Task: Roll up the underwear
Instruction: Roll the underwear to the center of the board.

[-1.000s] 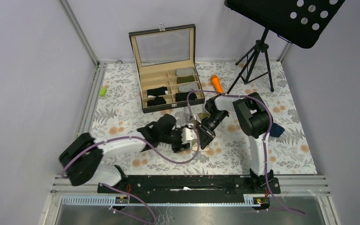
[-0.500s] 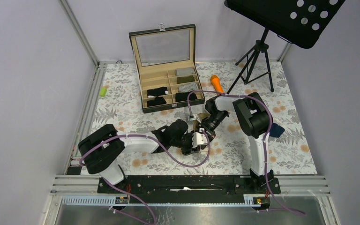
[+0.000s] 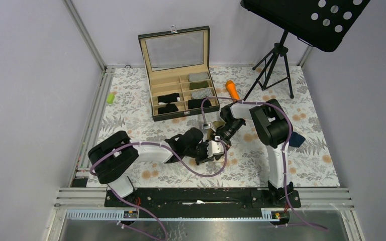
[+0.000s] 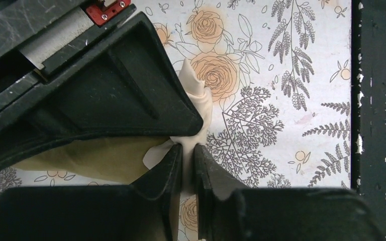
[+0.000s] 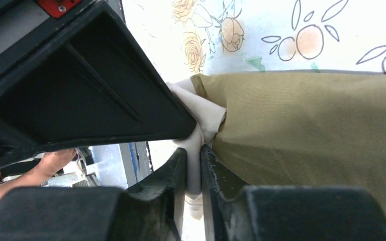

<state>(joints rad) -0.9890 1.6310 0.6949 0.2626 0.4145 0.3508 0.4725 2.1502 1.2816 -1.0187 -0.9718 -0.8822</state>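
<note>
The olive-tan underwear with a cream trim hangs between both grippers over the middle of the floral mat. My left gripper is shut on a fold of the cream trim, with the olive cloth spreading left under the other gripper. My right gripper pinches the same cream edge, and the olive fabric stretches off to the right. In the top view the left gripper and right gripper almost touch. A navy underwear peeks out behind the right arm.
An open compartment box at the back holds rolled black and grey pieces. An orange stick lies beside it, and a light-green cylinder at the left edge. A music stand rises at back right.
The left arm swung right to meet the right gripper, and its jaws closed on the underwear's cream trim. The right gripper held still with its grip.
</note>
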